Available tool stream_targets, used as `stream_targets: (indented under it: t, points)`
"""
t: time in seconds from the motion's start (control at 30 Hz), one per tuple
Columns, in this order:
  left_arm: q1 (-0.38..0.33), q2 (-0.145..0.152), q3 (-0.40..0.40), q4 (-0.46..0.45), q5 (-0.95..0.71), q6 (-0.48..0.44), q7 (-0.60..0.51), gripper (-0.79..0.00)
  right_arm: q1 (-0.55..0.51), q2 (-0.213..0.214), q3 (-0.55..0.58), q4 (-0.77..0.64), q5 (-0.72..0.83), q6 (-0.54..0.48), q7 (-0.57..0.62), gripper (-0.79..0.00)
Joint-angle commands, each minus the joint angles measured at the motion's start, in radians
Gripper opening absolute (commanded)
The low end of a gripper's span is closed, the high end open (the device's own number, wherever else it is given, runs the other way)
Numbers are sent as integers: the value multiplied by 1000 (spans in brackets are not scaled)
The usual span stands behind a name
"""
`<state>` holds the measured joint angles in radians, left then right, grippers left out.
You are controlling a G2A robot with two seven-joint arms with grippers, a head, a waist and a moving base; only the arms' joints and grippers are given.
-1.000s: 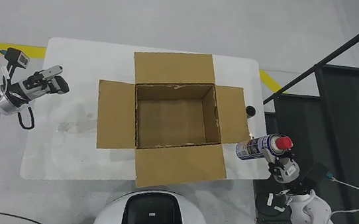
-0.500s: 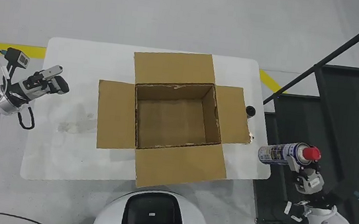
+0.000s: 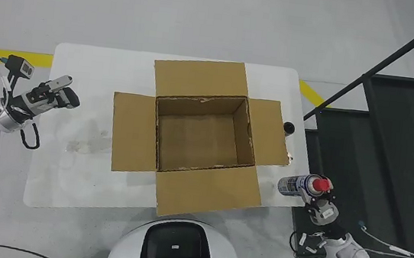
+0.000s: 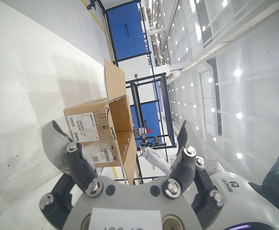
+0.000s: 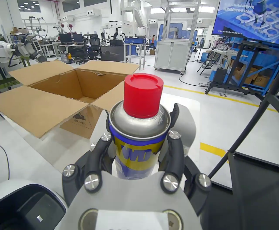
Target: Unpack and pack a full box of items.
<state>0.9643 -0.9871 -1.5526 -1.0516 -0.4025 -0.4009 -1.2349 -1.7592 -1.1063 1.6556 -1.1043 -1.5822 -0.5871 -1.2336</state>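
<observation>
Saw the cardboard box (image 3: 201, 78) empty, flaps splayed, mid-table (image 3: 79, 168). Clamped the red-capped spray can (image 3: 302, 185) in the right gripper (image 3: 320, 206) at the near right corner. Held the left gripper (image 3: 67, 91) spread wide, with nothing in it, above the left edge. Judged unpacking still under way, packing not yet begun.
</observation>
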Motion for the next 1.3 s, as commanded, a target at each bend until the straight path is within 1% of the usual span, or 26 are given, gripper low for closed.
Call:
stream_targets:
  t: [0.0, 0.17, 0.23, 0.3, 0.43, 0.53, 0.67, 0.97, 1.0, 1.03, 1.07, 1.27]
  points:
    - [0, 0, 0, 0, 0, 0, 0, 0, 17, -1, -18, 35, 8, 18, -17, -785]
    - [0, 0, 0, 0, 0, 0, 0, 0, 78, -10, -50, 129, 35, 101, -87, -785]
    - [0, 0, 0, 0, 0, 0, 0, 0, 104, -14, -65, 161, 28, 137, -94, -785]
    - [0, 0, 0, 0, 0, 0, 0, 0, 131, -17, -82, 193, 21, 151, -89, -785]
    - [0, 0, 0, 0, 0, 0, 0, 0, 188, -24, -117, 265, 22, 143, -64, -785]
    - [0, 0, 0, 0, 0, 0, 0, 0, 217, -28, -132, 309, 22, 155, -73, -785]
    - [0, 0, 0, 0, 0, 0, 0, 0, 246, -30, -140, 355, 28, 176, -88, -785]
    - [0, 0, 0, 0, 0, 0, 0, 0, 308, -36, -175, 440, 26, 174, -93, -785]
    - [0, 0, 0, 0, 0, 0, 0, 0, 313, -37, -179, 448, 27, 172, -94, -542]
    - [0, 0, 0, 0, 0, 0, 0, 0, 318, -37, -182, 455, 27, 170, -94, -139]
    - [0, 0, 0, 0, 0, 0, 0, 0, 322, -38, -184, 461, 28, 169, -96, 0]
    - [0, 0, 0, 0, 0, 0, 0, 0, 328, -34, -188, 484, 33, 144, -114, 0]
